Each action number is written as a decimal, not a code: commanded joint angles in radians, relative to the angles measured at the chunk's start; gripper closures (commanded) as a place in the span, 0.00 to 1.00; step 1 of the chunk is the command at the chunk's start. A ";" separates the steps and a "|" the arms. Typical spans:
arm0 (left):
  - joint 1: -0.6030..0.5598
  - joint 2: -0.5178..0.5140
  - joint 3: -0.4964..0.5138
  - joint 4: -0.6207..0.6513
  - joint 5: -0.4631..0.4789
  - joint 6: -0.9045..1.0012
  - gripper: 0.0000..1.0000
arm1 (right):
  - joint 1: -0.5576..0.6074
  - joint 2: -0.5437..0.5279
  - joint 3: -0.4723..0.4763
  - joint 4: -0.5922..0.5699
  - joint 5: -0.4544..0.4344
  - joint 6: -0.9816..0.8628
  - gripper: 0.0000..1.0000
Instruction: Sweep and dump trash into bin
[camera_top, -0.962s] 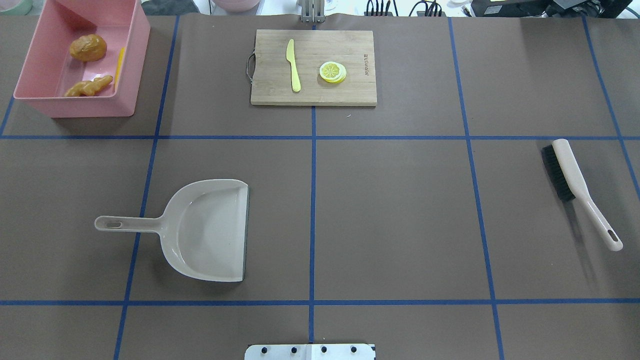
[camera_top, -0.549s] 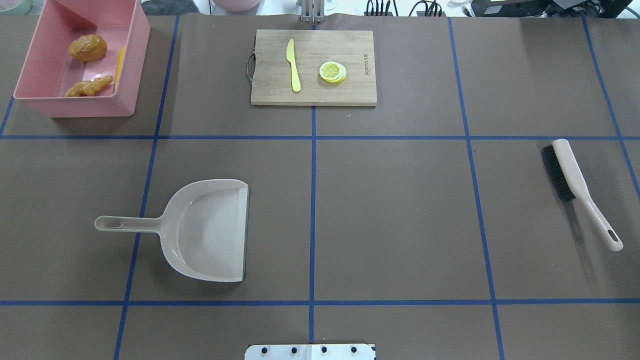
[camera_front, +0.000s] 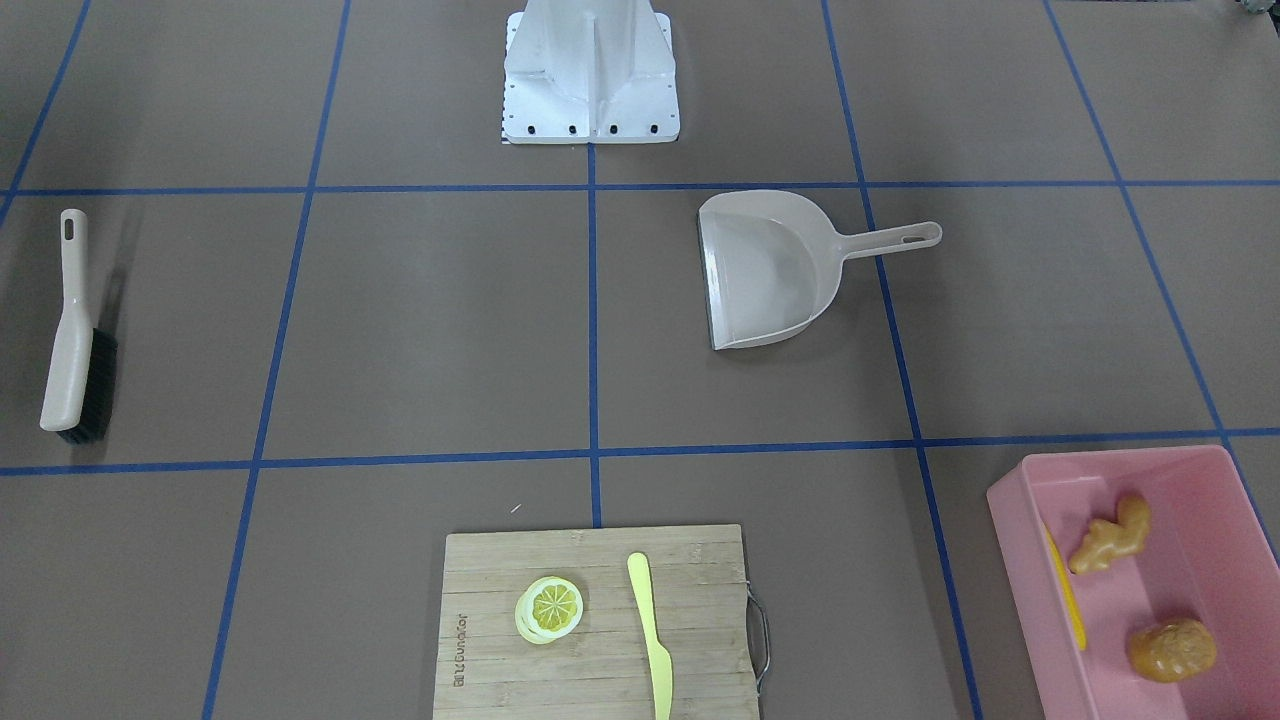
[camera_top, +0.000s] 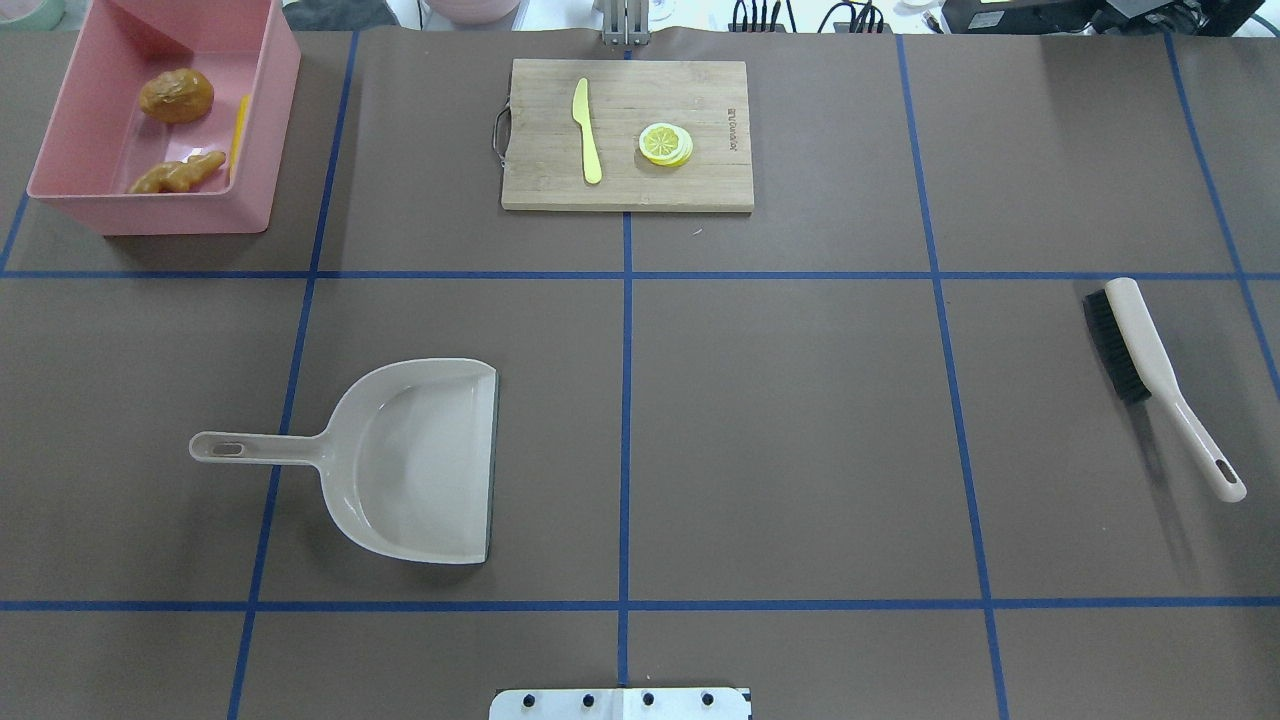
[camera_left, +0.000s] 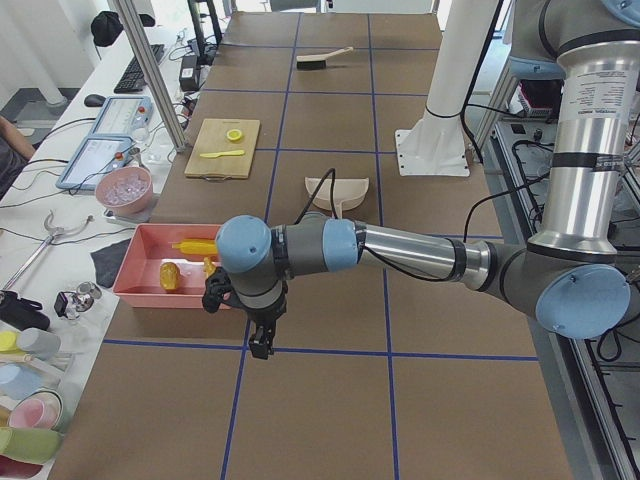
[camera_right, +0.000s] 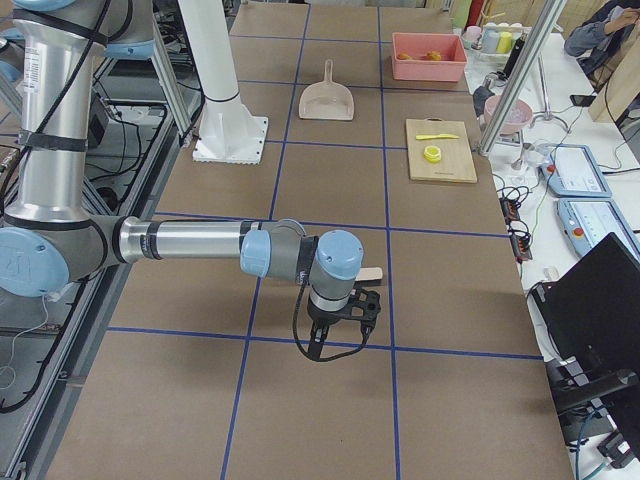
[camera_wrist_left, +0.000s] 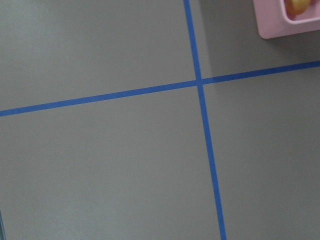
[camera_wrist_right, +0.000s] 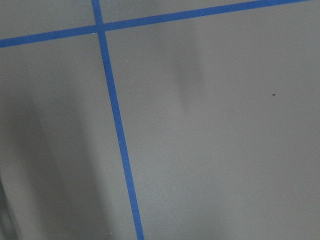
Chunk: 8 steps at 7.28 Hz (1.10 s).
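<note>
The pink bin (camera_top: 170, 212) stands at the table's far left corner; it also shows in the front-facing view (camera_front: 1110, 462) and the exterior left view (camera_left: 160, 297). In it lie the orange-brown potato (camera_top: 176, 96), the tan ginger root (camera_top: 178, 173) and the yellow corn cob (camera_top: 238, 135), which lies along one wall. My left gripper (camera_left: 262, 345) shows only in the exterior left view, hanging above the table near the bin. My right gripper (camera_right: 318, 350) shows only in the exterior right view, beside the brush. Both are open.
The beige dustpan (camera_top: 420, 460) lies empty at left of centre. The beige brush (camera_top: 1150, 370) lies at the right. A wooden cutting board (camera_top: 700, 180) at the far middle holds a yellow knife (camera_top: 586, 130) and a lemon slice (camera_top: 665, 143). The robot's base (camera_front: 590, 70) is at the near edge.
</note>
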 joint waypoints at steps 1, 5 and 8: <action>-0.001 0.032 0.102 -0.261 -0.003 -0.130 0.02 | 0.000 0.000 -0.001 0.006 0.003 0.000 0.00; 0.151 0.017 0.067 -0.306 -0.038 -0.355 0.02 | 0.000 0.001 -0.003 0.011 0.001 0.000 0.00; 0.154 0.027 0.059 -0.342 -0.038 -0.349 0.02 | -0.008 0.001 -0.008 0.023 0.000 -0.003 0.00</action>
